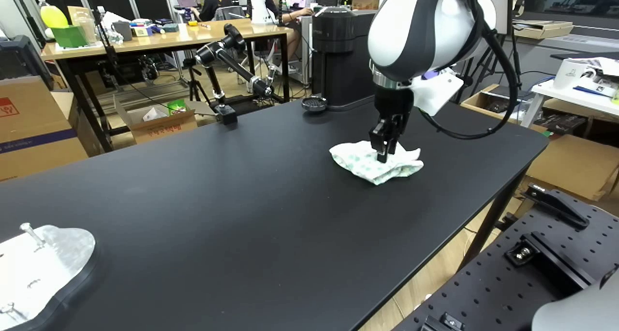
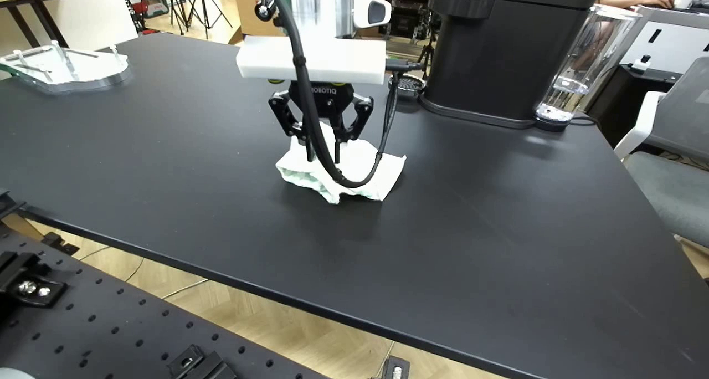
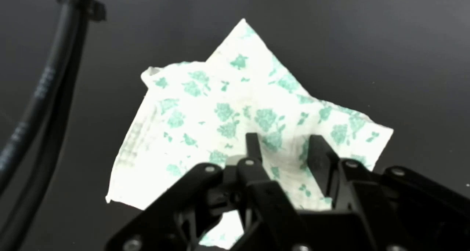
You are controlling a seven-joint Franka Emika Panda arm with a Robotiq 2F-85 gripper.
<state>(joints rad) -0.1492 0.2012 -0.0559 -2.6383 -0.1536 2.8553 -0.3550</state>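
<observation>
A white cloth with green flower prints [image 1: 355,162] lies crumpled on the black table [image 1: 217,215]. It shows in both exterior views, and the cloth [image 3: 198,111] fills the middle of the wrist view. My gripper [image 3: 285,136] points down into it, also visible as the gripper [image 2: 323,158] in an exterior view. The jaws stand partly apart, with a fold of cloth rising between them. The left finger [image 3: 253,146] and the right one have cloth around their tips; whether both press on the fold is hard to tell. Part of the cloth is hidden under the gripper body.
A tall black machine [image 2: 487,63] stands at the table's far side, beside a small round black dish [image 1: 314,104]. A pale plate with metal posts [image 1: 72,246] rests farther along the table. A jointed black mount [image 1: 226,114] is clamped at the edge. A black cable [image 2: 302,80] loops by the wrist.
</observation>
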